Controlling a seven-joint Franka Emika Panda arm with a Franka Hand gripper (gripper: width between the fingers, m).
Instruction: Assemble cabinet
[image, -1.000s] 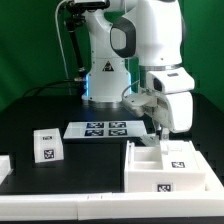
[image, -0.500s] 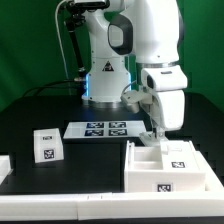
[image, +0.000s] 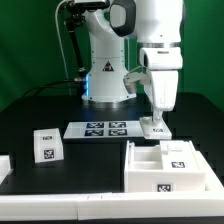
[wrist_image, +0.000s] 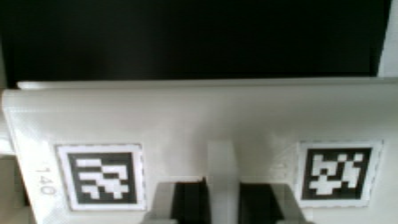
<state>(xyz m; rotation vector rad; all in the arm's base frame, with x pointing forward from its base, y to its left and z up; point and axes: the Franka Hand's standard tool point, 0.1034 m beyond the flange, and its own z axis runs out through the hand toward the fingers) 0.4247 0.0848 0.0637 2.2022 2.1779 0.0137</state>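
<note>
The cabinet (image: 165, 168) is a white open box with inner compartments and tags, at the front of the exterior view's right. My gripper (image: 156, 118) hangs upright just behind it, shut on a small white tagged panel (image: 157, 128) held low over the black table. In the wrist view the panel (wrist_image: 196, 115) fills the lower two thirds of the frame with two tags. My dark fingers (wrist_image: 185, 203) clamp its middle ridge, the gripper (wrist_image: 224, 203) closed around it.
The marker board (image: 100, 128) lies flat behind the centre. A small white tagged block (image: 45, 145) stands at the exterior view's left, and another white piece (image: 4, 166) sits at the left edge. The robot base (image: 105, 75) is at the back.
The wrist has swung from tilted to upright and risen a little. The held panel now shows below the fingers behind the cabinet.
</note>
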